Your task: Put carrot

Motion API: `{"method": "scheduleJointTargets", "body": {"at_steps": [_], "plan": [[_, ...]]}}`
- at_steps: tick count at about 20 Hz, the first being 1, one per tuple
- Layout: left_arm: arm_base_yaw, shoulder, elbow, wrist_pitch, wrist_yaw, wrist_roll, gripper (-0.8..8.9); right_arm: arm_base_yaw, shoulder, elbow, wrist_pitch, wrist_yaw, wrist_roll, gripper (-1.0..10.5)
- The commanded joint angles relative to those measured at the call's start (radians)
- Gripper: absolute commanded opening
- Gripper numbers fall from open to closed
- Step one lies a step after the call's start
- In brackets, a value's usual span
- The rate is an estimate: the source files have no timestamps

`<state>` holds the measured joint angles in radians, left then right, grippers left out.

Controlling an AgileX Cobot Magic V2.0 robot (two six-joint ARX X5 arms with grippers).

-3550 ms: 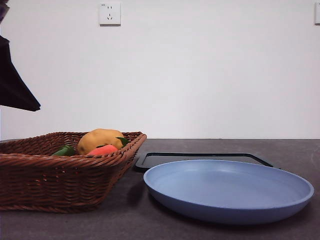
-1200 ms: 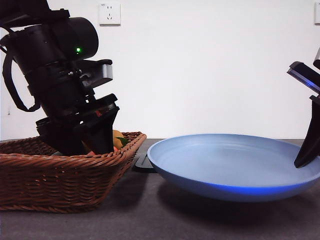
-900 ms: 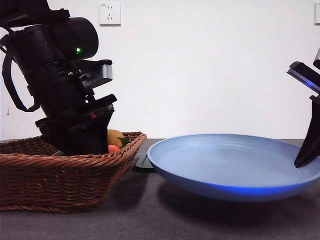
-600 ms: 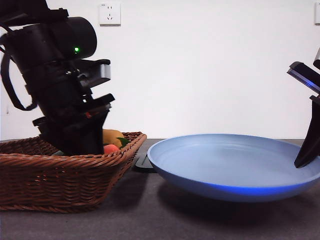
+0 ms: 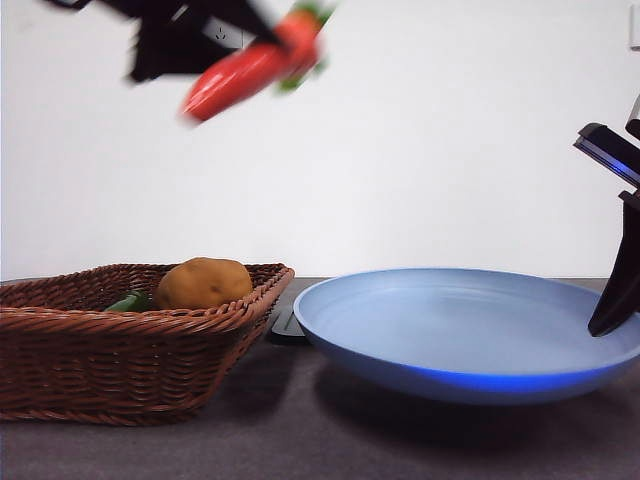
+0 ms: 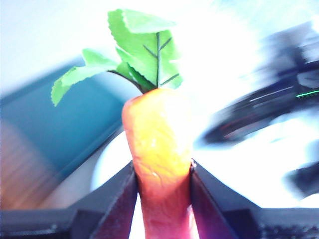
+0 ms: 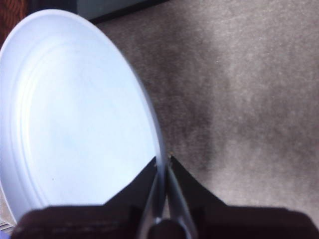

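The red-orange carrot (image 5: 245,70) with green leaves hangs high at the top left of the front view, blurred by motion, held by my left gripper (image 5: 205,45) above the basket. In the left wrist view the carrot (image 6: 157,149) sits squeezed between the two jaws of my left gripper (image 6: 160,199), leaves pointing away from them. My right gripper (image 7: 163,167) is shut on the rim of the blue plate (image 7: 75,119). It holds the blue plate (image 5: 460,330) raised and tilted above the table, at the right edge of the front view.
A brown wicker basket (image 5: 120,355) stands at the left with a yellow-brown potato (image 5: 203,283) and a green vegetable (image 5: 128,301) inside. A dark tray (image 5: 285,325) lies behind the plate. A wall socket is partly hidden behind the left arm.
My left gripper has lifted out of the basket with the carrot, rising fast to the top of the view. The potato now shows whole. The plate and right gripper have moved since the first picture.
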<state>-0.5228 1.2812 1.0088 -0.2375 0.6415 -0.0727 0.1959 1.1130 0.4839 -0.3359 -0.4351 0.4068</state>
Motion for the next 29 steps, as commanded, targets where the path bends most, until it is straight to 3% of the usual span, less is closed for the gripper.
{"method": "scheduleJointTargets", "body": {"at_steps": [1,4,9,16,20,22,26,29], "plan": [[-0.086,0.033,0.011,0.084,-0.055,-0.04,0.88,0.001,0.005,0.011,0.013,-0.004,-0.004,0.1],[-0.219,0.086,0.011,0.098,-0.235,-0.032,0.88,0.002,0.005,0.011,0.013,-0.005,-0.004,0.1],[-0.348,0.252,0.011,0.105,-0.347,-0.032,0.88,0.002,0.005,0.011,0.013,-0.005,-0.004,0.1],[-0.376,0.424,0.011,0.156,-0.378,-0.032,0.9,0.01,0.005,0.011,-0.007,-0.012,-0.004,0.1],[-0.379,0.432,0.011,0.155,-0.379,-0.032,2.56,0.01,0.005,0.011,-0.013,-0.012,-0.004,0.1],[-0.379,0.432,0.011,0.163,-0.378,-0.033,2.71,0.01,0.005,0.011,-0.013,-0.012,0.0,0.1],[-0.356,0.378,0.015,0.144,-0.379,-0.09,2.72,0.009,0.005,0.011,-0.022,-0.011,0.049,0.1],[-0.32,0.25,0.038,0.049,-0.381,-0.076,2.72,-0.003,0.01,0.032,-0.035,-0.009,0.05,0.1]]}}
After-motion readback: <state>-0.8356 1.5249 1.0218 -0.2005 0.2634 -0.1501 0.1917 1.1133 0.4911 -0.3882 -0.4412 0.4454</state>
